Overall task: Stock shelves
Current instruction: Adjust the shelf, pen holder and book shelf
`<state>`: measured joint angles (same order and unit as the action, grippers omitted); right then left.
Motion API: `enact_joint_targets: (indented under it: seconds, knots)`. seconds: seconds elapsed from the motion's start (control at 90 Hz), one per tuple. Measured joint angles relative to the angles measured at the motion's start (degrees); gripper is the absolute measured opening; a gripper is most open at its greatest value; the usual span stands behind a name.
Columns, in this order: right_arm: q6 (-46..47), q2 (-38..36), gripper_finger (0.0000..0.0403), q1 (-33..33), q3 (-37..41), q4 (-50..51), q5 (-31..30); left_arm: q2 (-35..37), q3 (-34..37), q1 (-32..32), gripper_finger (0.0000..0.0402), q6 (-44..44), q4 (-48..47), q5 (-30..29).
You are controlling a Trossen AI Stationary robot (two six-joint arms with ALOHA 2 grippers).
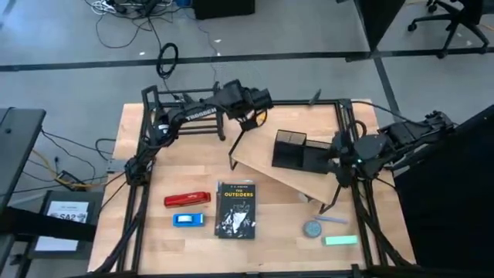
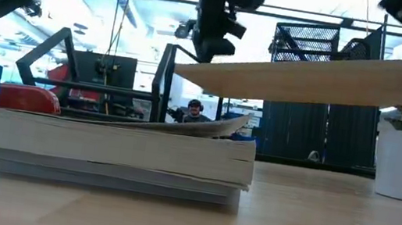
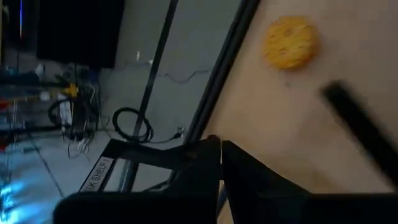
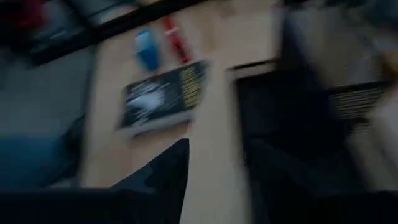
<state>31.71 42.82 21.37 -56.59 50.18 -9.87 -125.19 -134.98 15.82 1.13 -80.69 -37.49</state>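
A robotics lab or workshop: the wooden table point(image 1: 255, 251) stands on a grey concrete floor point(image 1: 62, 38) marked with dark tape lines, loose cables point(image 1: 127, 9) lie coiled beyond the arms, an office chair point(image 1: 448, 23) stands nearby, and a person point(image 2: 194, 111) sits at a monitor point(image 2: 111, 68) behind.

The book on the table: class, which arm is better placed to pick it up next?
Probably the left. Its gripper hangs at the plank shelf's far corner, with the shelf's left end between it and the book. The right gripper sits over the shelf beside the mesh box.
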Motion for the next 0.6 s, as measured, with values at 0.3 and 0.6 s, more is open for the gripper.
enact_joint_targets:
  seconds: [0.3, 0.6]
  knots:
    - [2.95, 12.62, 0.0148, 0.90, 1.50, 4.47, 17.66, 0.94, 1.01, -2.27, 0.0000, 6.43, -9.02, 4.72]
    - [5.86, 18.63, 0.0114, 9.05, 1.26, 8.38, 20.35, 0.97, 4.38, -1.74, 0.0000, 5.46, -9.15, 13.97]
